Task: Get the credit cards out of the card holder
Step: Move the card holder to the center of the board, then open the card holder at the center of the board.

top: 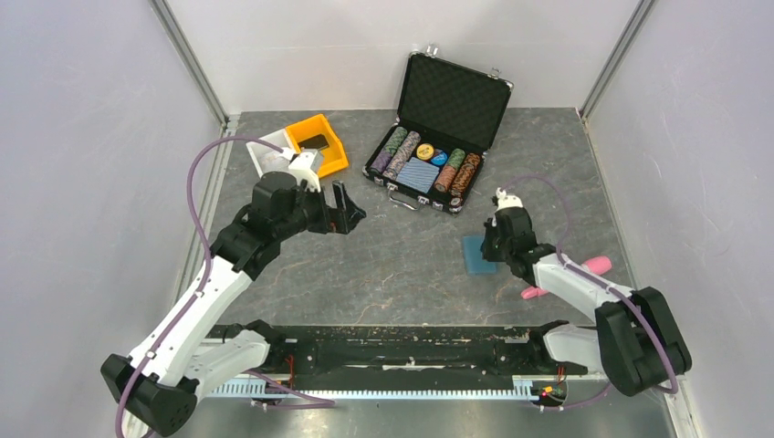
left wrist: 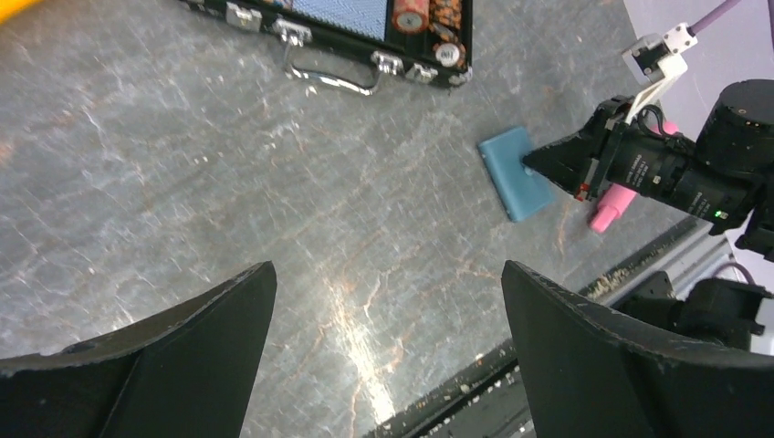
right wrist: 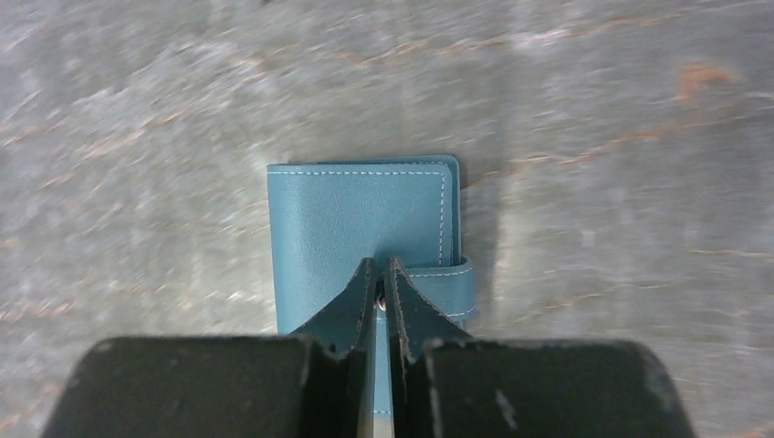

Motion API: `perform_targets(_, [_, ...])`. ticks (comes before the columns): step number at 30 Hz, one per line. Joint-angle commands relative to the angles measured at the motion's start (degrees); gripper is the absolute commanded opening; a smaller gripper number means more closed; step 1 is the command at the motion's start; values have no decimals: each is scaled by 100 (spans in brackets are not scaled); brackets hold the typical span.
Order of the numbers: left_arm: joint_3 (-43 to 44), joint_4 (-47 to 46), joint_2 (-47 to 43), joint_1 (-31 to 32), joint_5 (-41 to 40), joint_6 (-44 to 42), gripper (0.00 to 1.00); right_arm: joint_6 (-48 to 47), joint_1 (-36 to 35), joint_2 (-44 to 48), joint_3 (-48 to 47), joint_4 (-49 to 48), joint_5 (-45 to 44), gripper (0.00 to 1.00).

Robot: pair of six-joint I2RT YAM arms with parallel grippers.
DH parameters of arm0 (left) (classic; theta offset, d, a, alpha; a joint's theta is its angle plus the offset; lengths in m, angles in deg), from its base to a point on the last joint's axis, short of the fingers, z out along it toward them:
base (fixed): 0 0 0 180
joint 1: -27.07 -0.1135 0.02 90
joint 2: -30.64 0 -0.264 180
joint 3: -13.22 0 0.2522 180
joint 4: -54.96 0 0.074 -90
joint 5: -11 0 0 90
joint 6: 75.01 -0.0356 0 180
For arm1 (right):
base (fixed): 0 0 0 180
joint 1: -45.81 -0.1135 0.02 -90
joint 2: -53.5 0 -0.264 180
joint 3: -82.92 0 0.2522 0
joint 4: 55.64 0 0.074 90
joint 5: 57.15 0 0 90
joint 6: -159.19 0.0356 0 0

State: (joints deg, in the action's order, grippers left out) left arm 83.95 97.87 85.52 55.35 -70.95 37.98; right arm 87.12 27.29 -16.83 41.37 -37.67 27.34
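Where pale walls (top: 82, 137) close round, veined grey tabletop (top: 383, 274), card holder (top: 473, 257).

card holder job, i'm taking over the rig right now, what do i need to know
Left gripper: open, empty, above the table, away from the job.
Right gripper: shut, tips at the strap of the card holder; cannot tell if it pinches anything.
Card holder: flat on the table, folded closed.
Done: nothing, no credit cards showing.
Left: open it, pull the cards out.
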Motion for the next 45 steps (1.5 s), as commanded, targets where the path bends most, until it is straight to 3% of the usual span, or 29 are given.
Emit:
perform_targets(1, [-444,-32,-303,22,521,665,100,511,-525,233,345,-450,740,0])
perform_targets(11, [-1658,-1226,-108,81,1238,1832,100,1050,-1884,652,317,-1431,965,0])
perform_targets(19, [-2273,-2030,489,222,1338,2226,97,1260,-2053,776,471,-1561,974,0])
perform_targets(25, [-2323,-2045,844,403,1169,2168,96,1221,-2051,713,649,-1492,1007,0])
perform_targets(31, [-2163,-2079,1363,750,973,2157,95,1847,-2050,886,786,-2122,1797,0])
perform_targets(45, [-1682,-2485,2126,1140,1087,2278,95,2552,-2158,1179,1001,-2887,2280,0])
